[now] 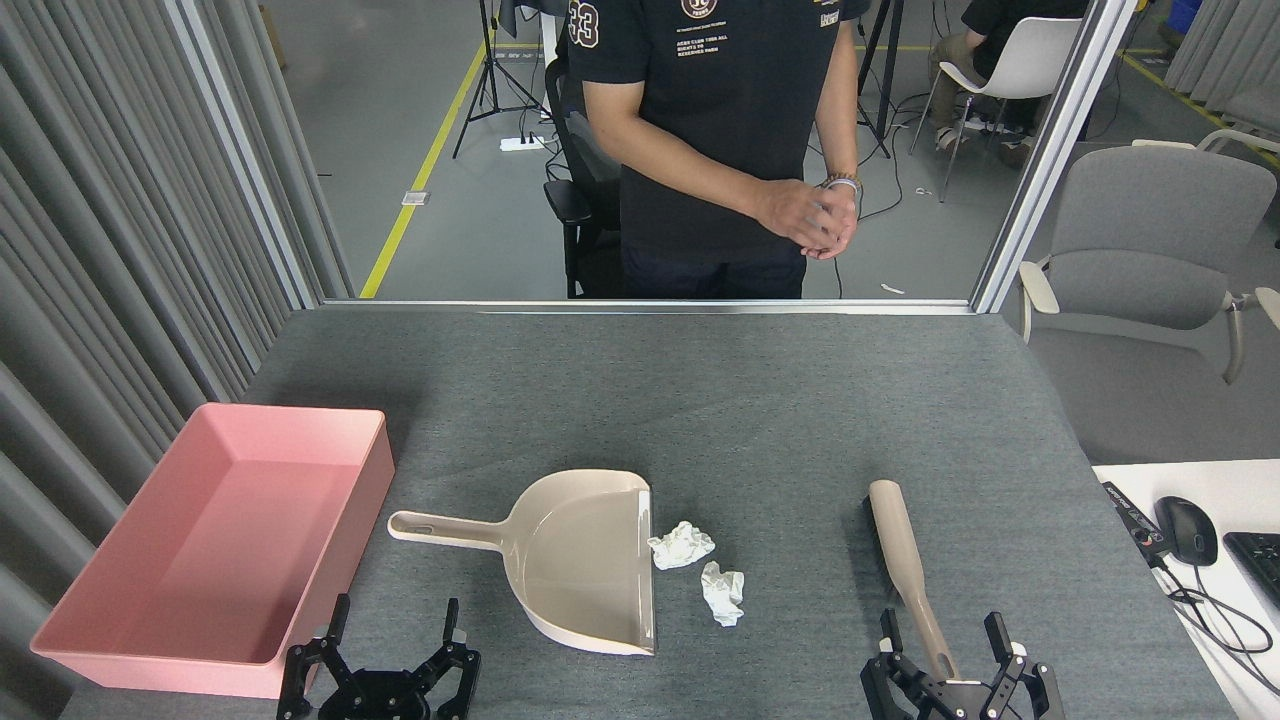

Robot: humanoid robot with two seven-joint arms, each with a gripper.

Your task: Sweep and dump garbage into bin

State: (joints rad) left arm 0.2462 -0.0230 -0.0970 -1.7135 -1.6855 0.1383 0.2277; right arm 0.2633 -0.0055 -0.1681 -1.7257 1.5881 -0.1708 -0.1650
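Open left gripper (396, 632) short of garbage (700, 565)

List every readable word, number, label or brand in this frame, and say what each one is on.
"33": on the sleeve of the person's dark shirt, upper left.
Several lines of small white print on the shirt's chest: too blurred to read.
A round emblem and a small patch near the shirt's top edge: unreadable.
The bin, dustpan, brush, garbage and both grippers, left and right, show no legible text.
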